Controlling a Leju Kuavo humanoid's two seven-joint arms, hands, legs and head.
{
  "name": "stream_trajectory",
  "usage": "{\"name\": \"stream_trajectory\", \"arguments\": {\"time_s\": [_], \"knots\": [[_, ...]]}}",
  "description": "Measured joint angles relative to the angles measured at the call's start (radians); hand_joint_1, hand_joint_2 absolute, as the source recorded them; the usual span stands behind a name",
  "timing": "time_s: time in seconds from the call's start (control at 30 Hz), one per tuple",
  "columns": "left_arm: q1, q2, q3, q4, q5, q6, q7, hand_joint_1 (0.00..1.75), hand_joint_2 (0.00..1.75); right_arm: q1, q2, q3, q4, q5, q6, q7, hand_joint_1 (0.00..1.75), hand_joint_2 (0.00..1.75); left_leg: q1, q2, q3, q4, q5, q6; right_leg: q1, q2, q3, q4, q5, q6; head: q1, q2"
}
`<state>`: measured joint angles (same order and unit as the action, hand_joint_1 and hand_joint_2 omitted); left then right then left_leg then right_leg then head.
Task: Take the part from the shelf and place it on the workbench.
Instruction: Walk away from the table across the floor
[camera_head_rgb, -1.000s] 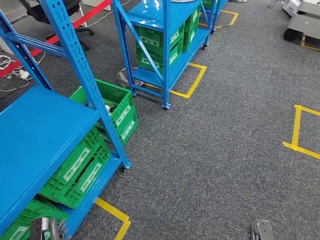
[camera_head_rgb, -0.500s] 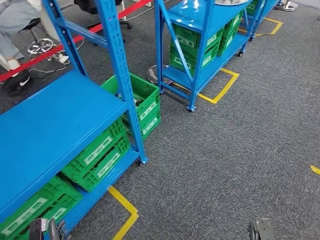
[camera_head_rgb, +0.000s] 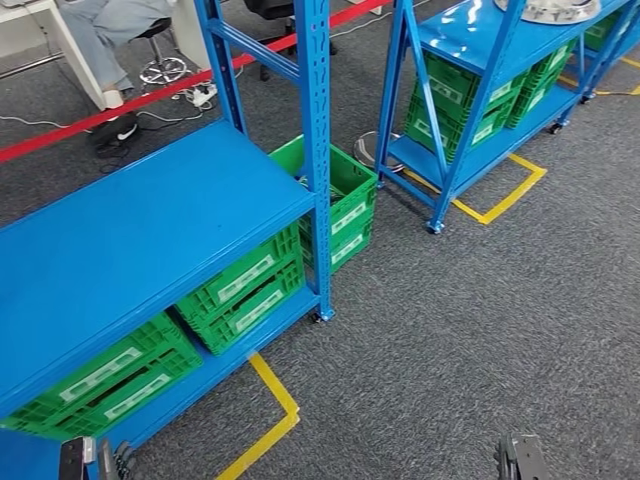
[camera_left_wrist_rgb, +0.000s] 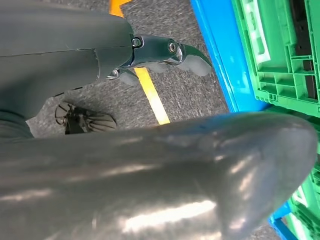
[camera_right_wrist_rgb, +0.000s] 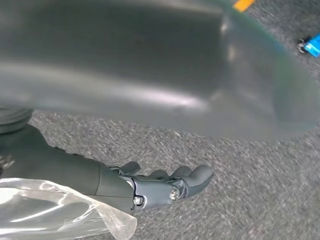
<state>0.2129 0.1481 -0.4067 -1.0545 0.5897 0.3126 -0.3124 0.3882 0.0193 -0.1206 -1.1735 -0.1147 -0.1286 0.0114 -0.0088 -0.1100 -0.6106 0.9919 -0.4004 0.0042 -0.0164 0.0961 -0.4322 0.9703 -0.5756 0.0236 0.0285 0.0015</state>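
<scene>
The approach to the shelving was judged to be the step in hand, with nothing yet picked up. The left hand (camera_left_wrist_rgb: 166, 52) was seen hanging beside the near blue shelf (camera_head_rgb: 136, 230), its fingers held loosely apart and straight, with nothing between them. The right hand (camera_right_wrist_rgb: 166, 187) was seen over grey carpet (camera_head_rgb: 490, 330), its fingers likewise lying slightly apart and closed on nothing.

The part (camera_head_rgb: 555, 10) was taken to be the round silver piece on the top of the far blue shelf (camera_head_rgb: 483, 40), at the upper edge of the head view and well apart from both hands; whether this was truly the piece wanted could not be told for certain.

The next move was judged to call for walking towards that far shelf until the round piece came within reach of a raised arm.

Three blue shelves were counted. On the near one's bottom level four green crates (camera_head_rgb: 241, 285) were seen, with two more crates (camera_head_rgb: 343, 195) just behind its upright. Several crates were stacked in the far shelf, too crowded to be counted. Two yellow tape corners (camera_head_rgb: 275, 425) were marked on the floor
</scene>
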Motion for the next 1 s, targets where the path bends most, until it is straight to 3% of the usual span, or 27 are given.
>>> {"name": "stream_trajectory", "arguments": {"time_s": [0.07,0.1,0.17,0.23,0.27,0.3,0.37,0.43,0.47,0.5,0.57,0.6,0.63,0.7,0.77,0.8,0.83,0.87,0.93,1.0], "knots": [[0.003,0.000,0.000,0.002,0.000,0.000,0.000,0.00,0.00,0.000,0.000,0.003,0.000,-0.001,-0.002,-0.001,0.00,0.00,0.002,-0.013,-0.011,0.002,0.009,-0.012,0.001,-0.029,-0.015,0.000,0.010,-0.011,0.000,0.000],[0.005,-0.001,0.000,0.003,0.000,0.000,0.000,0.00,0.00,0.000,0.000,0.004,0.000,-0.001,-0.003,-0.001,0.00,0.00,0.003,0.004,-0.019,0.014,-0.006,-0.017,0.001,-0.044,-0.021,-0.001,0.015,-0.019,-0.002,0.000],[0.004,-0.001,0.000,0.004,0.000,0.000,-0.001,0.00,0.00,0.002,0.000,0.007,-0.001,-0.003,-0.004,-0.002,0.00,0.00,0.005,0.061,-0.047,0.096,-0.084,-0.027,0.001,-0.078,-0.036,-0.002,0.026,-0.034,-0.006,0.000],[0.001,-0.002,0.000,0.005,-0.001,-0.001,-0.002,0.00,0.00,0.009,-0.002,0.008,-0.001,-0.007,-0.009,-0.003,0.00,0.00,0.011,0.093,-0.081,0.229,-0.167,-0.037,0.004,-0.114,-0.051,-0.002,0.035,-0.038,-0.008,0.000],[0.000,-0.002,0.000,0.006,-0.002,-0.001,-0.002,0.00,0.00,0.011,-0.003,0.009,-0.001,-0.010,-0.011,-0.003,0.00,0.00,0.014,0.097,-0.088,0.278,-0.184,-0.040,0.004,-0.132,-0.058,-0.001,0.039,-0.037,-0.008,0.000],[0.001,-0.002,0.000,0.007,-0.002,-0.001,-0.002,0.00,0.00,0.011,-0.004,0.010,-0.001,-0.013,-0.014,-0.003,0.00,0.00,0.016,0.099,-0.078,0.293,-0.180,-0.043,0.005,-0.148,-0.064,-0.001,0.043,-0.036,-0.008,0.000],[0.002,-0.002,0.000,0.009,-0.003,-0.001,-0.003,0.00,0.00,0.009,-0.005,0.014,-0.001,-0.017,-0.016,-0.003,0.00,0.00,0.018,0.110,-0.002,0.209,-0.136,-0.044,0.005,-0.177,-0.068,0.000,0.047,-0.032,-0.008,0.000],[0.001,-0.002,0.000,0.010,-0.003,-0.001,-0.004,0.00,0.00,0.007,-0.006,0.018,-0.002,-0.018,-0.017,-0.004,0.00,0.00,0.012,0.158,0.103,0.052,-0.109,-0.035,0.007,-0.204,-0.064,0.000,0.050,-0.026,-0.008,0.000],[-0.001,-0.002,0.001,0.011,-0.003,-0.001,-0.004,0.00,0.00,0.006,-0.006,0.019,-0.002,-0.018,-0.017,-0.004,0.00,0.00,0.007,0.178,0.132,0.001,-0.106,-0.027,0.008,-0.217,-0.060,0.000,0.052,-0.022,-0.007,0.000],[-0.001,-0.001,0.001,0.011,-0.003,-0.001,-0.005,0.00,0.00,0.004,-0.006,0.021,-0.003,-0.019,-0.017,-0.004,0.00,0.00,0.002,0.192,0.145,-0.028,-0.110,-0.019,0.009,-0.229,-0.056,0.000,0.054,-0.017,-0.007,0.000],[0.001,-0.001,0.000,0.012,-0.003,-0.001,-0.005,0.00,0.00,0.001,-0.007,0.024,-0.004,-0.019,-0.018,-0.004,0.00,0.00,0.000,0.178,0.138,-0.035,-0.104,-0.003,0.010,-0.247,-0.054,-0.001,0.056,-0.005,-0.007,0.000],[0.004,-0.001,0.000,0.012,-0.003,-0.001,-0.006,0.00,0.00,-0.001,-0.008,0.027,-0.005,-0.019,-0.018,-0.004,0.00,0.00,0.002,0.168,0.134,-0.040,-0.100,0.005,0.009,-0.232,-0.059,0.005,0.050,0.001,-0.007,0.000],[0.004,-0.002,0.000,0.013,-0.003,-0.001,-0.006,0.00,0.00,-0.002,-0.009,0.029,-0.006,-0.019,-0.018,-0.005,0.00,0.00,0.005,0.157,0.131,-0.043,-0.094,0.012,0.008,-0.204,-0.070,0.026,0.034,0.007,-0.005,0.000],[0.001,-0.003,0.001,0.014,-0.003,-0.001,-0.006,0.00,0.00,0.001,-0.012,0.032,-0.008,-0.019,-0.019,-0.005,0.00,0.00,0.007,0.134,0.122,-0.045,-0.086,0.022,0.005,-0.129,-0.122,0.133,-0.027,0.013,-0.001,0.000],[-0.001,-0.004,0.001,0.015,-0.003,-0.001,-0.006,0.00,0.00,0.007,-0.016,0.032,-0.007,-0.019,-0.020,-0.005,0.00,0.00,0.005,0.108,0.115,-0.043,-0.082,0.026,0.005,-0.101,-0.185,0.266,-0.077,0.014,0.000,0.000],[-0.001,-0.004,0.001,0.015,-0.003,-0.001,-0.006,0.00,0.00,0.008,-0.016,0.033,-0.007,-0.019,-0.021,-0.005,0.00,0.00,0.004,0.094,0.113,-0.042,-0.081,0.027,0.005,-0.098,-0.201,0.296,-0.078,0.014,0.000,0.000],[0.000,-0.004,0.001,0.017,-0.003,-0.001,-0.006,0.00,0.00,0.009,-0.017,0.033,-0.007,-0.019,-0.021,-0.005,0.00,0.00,0.003,0.080,0.113,-0.039,-0.080,0.026,0.005,-0.097,-0.197,0.285,-0.057,0.012,0.000,0.000],[0.000,-0.004,0.001,0.018,-0.003,-0.001,-0.006,0.00,0.00,0.009,-0.017,0.034,-0.007,-0.019,-0.021,-0.005,0.00,0.00,0.003,0.066,0.113,-0.036,-0.081,0.025,0.005,-0.092,-0.176,0.234,-0.021,0.010,0.000,0.000],[-0.001,-0.004,0.001,0.019,-0.003,-0.001,-0.006,0.00,0.00,0.008,-0.018,0.034,-0.007,-0.019,-0.020,-0.004,0.00,0.00,0.002,0.040,0.111,-0.029,-0.083,0.021,0.003,-0.050,-0.115,0.096,0.047,0.003,0.000,0.000],[-0.004,-0.005,0.001,0.019,-0.003,-0.001,-0.006,0.00,0.00,0.009,-0.019,0.035,-0.007,-0.019,-0.021,-0.004,0.00,0.00,0.003,0.016,0.099,-0.020,-0.083,0.012,0.000,-0.008,-0.080,0.023,0.062,-0.002,-0.001,0.000]]}}
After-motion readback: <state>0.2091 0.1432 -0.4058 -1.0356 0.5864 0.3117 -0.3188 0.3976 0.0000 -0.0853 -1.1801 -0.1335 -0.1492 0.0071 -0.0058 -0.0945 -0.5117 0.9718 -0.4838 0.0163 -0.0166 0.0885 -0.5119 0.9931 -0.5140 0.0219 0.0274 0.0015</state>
